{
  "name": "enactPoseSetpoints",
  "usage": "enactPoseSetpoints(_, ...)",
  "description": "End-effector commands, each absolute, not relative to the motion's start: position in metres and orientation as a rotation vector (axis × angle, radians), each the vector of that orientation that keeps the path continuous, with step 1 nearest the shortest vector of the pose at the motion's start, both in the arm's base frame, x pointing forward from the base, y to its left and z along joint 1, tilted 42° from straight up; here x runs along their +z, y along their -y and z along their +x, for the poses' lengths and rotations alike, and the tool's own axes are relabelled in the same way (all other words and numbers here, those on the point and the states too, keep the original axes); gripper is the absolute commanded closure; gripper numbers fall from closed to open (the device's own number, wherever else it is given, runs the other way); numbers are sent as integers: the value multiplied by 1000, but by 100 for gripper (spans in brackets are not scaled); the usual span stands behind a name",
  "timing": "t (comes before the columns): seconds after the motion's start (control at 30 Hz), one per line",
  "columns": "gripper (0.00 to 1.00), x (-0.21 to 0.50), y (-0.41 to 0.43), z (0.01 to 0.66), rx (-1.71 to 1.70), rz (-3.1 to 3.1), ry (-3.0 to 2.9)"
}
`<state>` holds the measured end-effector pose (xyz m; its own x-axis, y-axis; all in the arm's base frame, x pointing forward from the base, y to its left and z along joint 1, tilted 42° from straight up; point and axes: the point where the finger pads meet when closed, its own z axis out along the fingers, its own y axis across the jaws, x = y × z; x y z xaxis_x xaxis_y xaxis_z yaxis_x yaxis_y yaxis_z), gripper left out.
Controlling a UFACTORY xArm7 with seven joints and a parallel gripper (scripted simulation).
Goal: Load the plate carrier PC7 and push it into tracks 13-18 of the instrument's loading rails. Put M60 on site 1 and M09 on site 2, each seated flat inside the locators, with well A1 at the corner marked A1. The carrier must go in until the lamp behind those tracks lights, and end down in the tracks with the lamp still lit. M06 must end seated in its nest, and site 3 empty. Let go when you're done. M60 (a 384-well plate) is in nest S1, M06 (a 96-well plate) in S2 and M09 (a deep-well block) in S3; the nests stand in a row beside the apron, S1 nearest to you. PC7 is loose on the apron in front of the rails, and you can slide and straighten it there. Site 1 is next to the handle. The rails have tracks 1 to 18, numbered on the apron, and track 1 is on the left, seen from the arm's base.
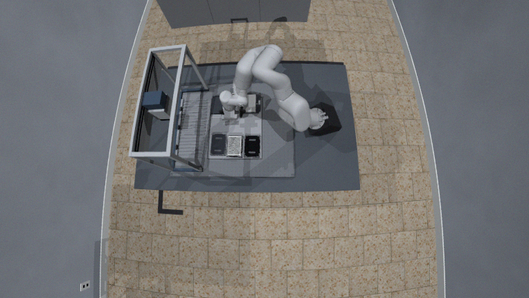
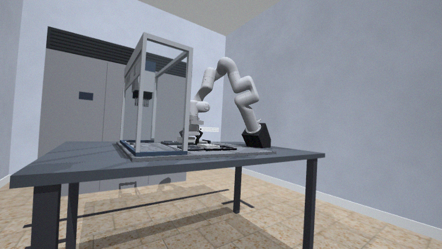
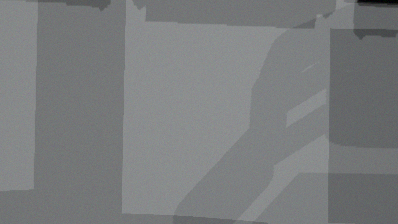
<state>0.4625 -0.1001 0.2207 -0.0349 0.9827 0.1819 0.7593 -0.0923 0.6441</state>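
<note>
In the overhead view my gripper (image 1: 237, 112) hangs open and empty over the dark carrier PC7 (image 1: 241, 107), which lies on the apron in front of the rails (image 1: 190, 125). A light plate (image 1: 251, 102) shows on the carrier's end nearest the arm's base; I cannot read its label. The nests stand in a row: a black one (image 1: 252, 145) nearest the base, white M06 (image 1: 234, 145) in the middle, and a dark block (image 1: 218, 144) farthest. In the side view the fingers (image 2: 192, 137) stand spread just above the deck. The wrist view shows only grey apron, shadows and a dark edge (image 3: 377, 2).
The instrument's open frame (image 1: 163, 103) stands over the rails at the left, with a blue head (image 1: 155, 100) inside; it also shows in the side view (image 2: 154, 95). The arm's black base (image 1: 323, 118) sits at the right. The deck plate rests on a grey table (image 2: 154, 167).
</note>
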Motion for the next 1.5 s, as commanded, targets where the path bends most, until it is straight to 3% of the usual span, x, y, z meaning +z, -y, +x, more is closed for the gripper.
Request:
enactPoseSetpoints(0.0, 0, 222, 101, 463, 878, 1894, -1830)
enactPoseSetpoints(1.47, 0, 246, 96, 443, 878, 1894, -1830)
